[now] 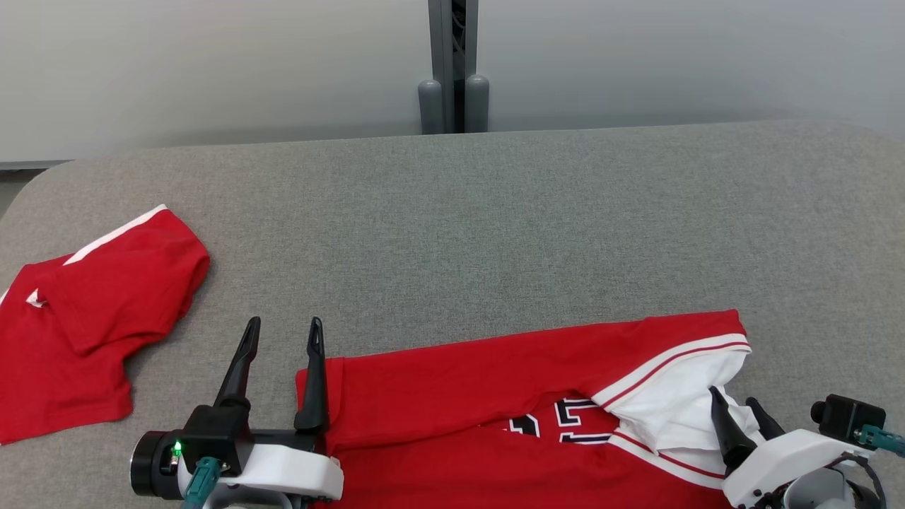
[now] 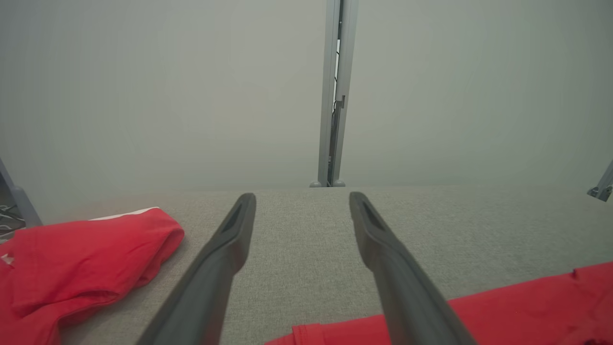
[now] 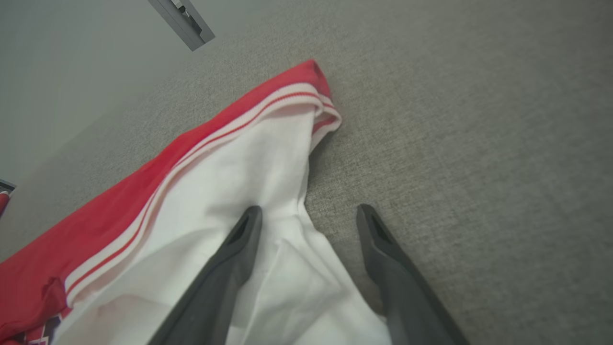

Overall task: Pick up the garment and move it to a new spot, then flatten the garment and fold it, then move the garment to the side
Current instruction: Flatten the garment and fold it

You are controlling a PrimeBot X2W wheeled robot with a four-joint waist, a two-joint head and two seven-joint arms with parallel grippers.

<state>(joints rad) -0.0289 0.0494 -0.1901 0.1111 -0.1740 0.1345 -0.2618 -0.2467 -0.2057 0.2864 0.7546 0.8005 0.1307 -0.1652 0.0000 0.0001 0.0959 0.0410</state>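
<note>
The garment (image 1: 495, 382) is a red jersey with a white striped sleeve and dark lettering. It lies partly folded along the near edge of the grey table. My left gripper (image 1: 284, 324) stands open at the garment's left end, its right finger just above the red hem. In the left wrist view, the left gripper (image 2: 301, 197) has bare table between its fingers and the garment (image 2: 527, 302) at the lower right. My right gripper (image 1: 733, 396) is open over the white sleeve. In the right wrist view, the right gripper (image 3: 309, 209) straddles the sleeve's edge (image 3: 230, 182), gripping nothing.
A second red garment (image 1: 92, 304) with white trim lies crumpled at the table's left edge, also seen as the red garment (image 2: 86, 258) beside my left fingers. The grey cloth-covered table (image 1: 495, 212) stretches back to a pale wall with a grey post (image 1: 452, 71).
</note>
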